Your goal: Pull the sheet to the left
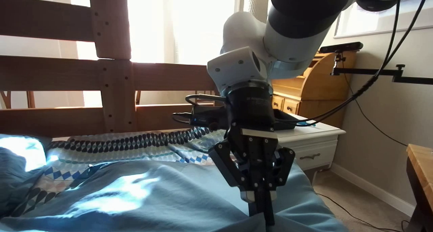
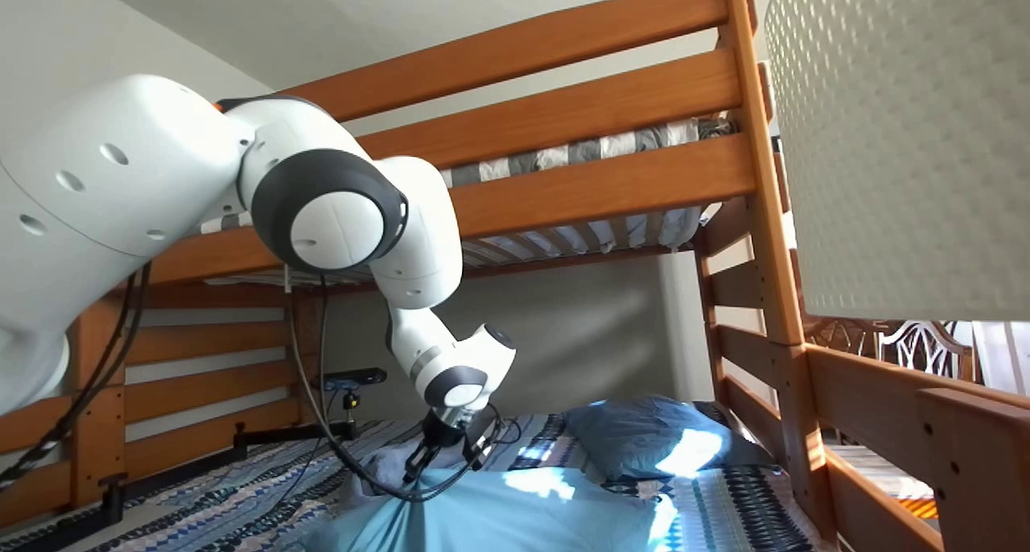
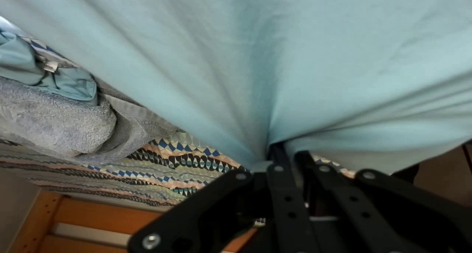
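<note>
The plain teal-blue sheet [image 1: 176,188] spreads over the bed in an exterior view, wrinkled and partly sunlit. In an exterior view the sheet [image 2: 515,512] is drawn up in folds toward the gripper [image 2: 447,459]. In the wrist view the sheet [image 3: 332,61] fills the upper part, and its folds converge at my fingertips. My gripper [image 1: 262,213] points down with its fingers close together and fabric pinched between them. The gripper [image 3: 291,151] holds the sheet near an edge, with patterned quilt visible beyond. The very tips are hidden by the fabric.
A zigzag-patterned quilt [image 3: 199,160] lies under the sheet. A grey towel [image 3: 66,116] is bunched beside it. A blue pillow [image 2: 652,439] lies near the wooden bed rails [image 1: 115,100]. A white nightstand [image 1: 308,140] stands beside the bed. The upper bunk [image 2: 595,174] hangs overhead.
</note>
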Controlling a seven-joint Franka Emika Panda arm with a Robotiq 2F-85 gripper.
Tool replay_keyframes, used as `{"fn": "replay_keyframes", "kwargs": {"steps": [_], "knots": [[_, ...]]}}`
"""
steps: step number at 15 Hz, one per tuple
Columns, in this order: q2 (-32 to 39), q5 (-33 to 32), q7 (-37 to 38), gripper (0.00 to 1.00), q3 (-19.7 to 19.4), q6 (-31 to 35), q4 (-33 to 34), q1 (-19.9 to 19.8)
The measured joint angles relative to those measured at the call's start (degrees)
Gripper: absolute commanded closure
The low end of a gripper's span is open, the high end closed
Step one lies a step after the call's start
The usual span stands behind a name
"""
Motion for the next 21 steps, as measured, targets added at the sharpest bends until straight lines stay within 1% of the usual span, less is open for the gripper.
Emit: {"fn": "replay_keyframes", "kwargs": {"steps": [2, 3, 5, 8, 10, 12, 16, 19, 21], "knots": [[-0.14, 2.41, -0.06, 0.45, 0.19, 0.01, -0.01, 0.02], [-0.47, 3.82, 0.28, 0.37, 0.21, 0.43, 0.02, 0.04], [-1.62, 5.06, 2.85, 0.23, -0.86, 4.65, 0.18, 0.59], [-3.28, 5.07, 6.05, 0.02, -4.9, 11.98, 1.21, 2.56], [-3.91, 5.03, 8.04, 0.0, -8.31, 17.12, 2.01, 4.44], [-4.5, 4.94, 10.81, 0.0, -12.27, 21.92, 2.86, 6.79], [-6.21, 4.54, 18.93, 0.0, -21.0, 31.24, 3.86, 12.77], [-8.45, 3.89, 27.54, 0.0, -29.25, 37.8, 4.07, 19.34], [-10.29, 2.7, 34.66, 0.0, -36.61, 41.76, 4.03, 25.39]]}}
